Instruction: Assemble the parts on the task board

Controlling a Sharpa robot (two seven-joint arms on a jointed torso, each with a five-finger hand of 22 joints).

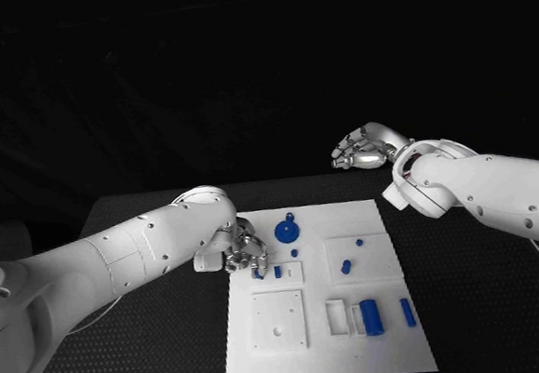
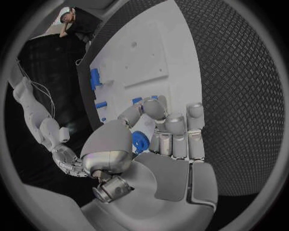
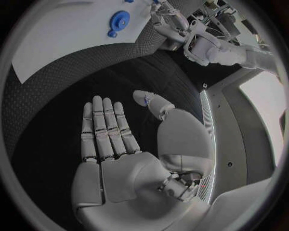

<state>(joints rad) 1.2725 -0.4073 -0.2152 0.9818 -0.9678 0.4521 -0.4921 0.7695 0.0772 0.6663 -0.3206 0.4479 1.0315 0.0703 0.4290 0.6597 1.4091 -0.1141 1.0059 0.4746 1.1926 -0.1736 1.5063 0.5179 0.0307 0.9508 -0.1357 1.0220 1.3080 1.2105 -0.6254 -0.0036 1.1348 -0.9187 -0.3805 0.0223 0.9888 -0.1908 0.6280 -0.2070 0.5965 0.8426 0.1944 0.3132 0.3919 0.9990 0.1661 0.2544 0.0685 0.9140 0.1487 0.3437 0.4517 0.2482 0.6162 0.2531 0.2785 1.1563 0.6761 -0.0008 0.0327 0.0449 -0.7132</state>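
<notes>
White board: the task board (image 1: 358, 230) lies mid-table on the black table (image 1: 503, 304).
Blue parts: a round disc part (image 1: 288, 232) sits near the board's far edge; small pegs (image 1: 346, 267) lie mid-board; a cylinder (image 1: 372, 315) and a thin bar (image 1: 408, 312) lie toward its near edge, long axes running near-to-far.
Left hand: the left hand (image 1: 235, 253) hangs over the board's left edge, fingers curled down by a small blue piece (image 1: 278, 273); whether it grips anything, I cannot tell.
Right hand: the right hand (image 1: 365, 147) is beyond the board's far right corner, fingers straight and close together, holding nothing.
Key relation: the disc part lies just beside the left hand, toward the board's middle; the left hand is nearer, I judge.
</notes>
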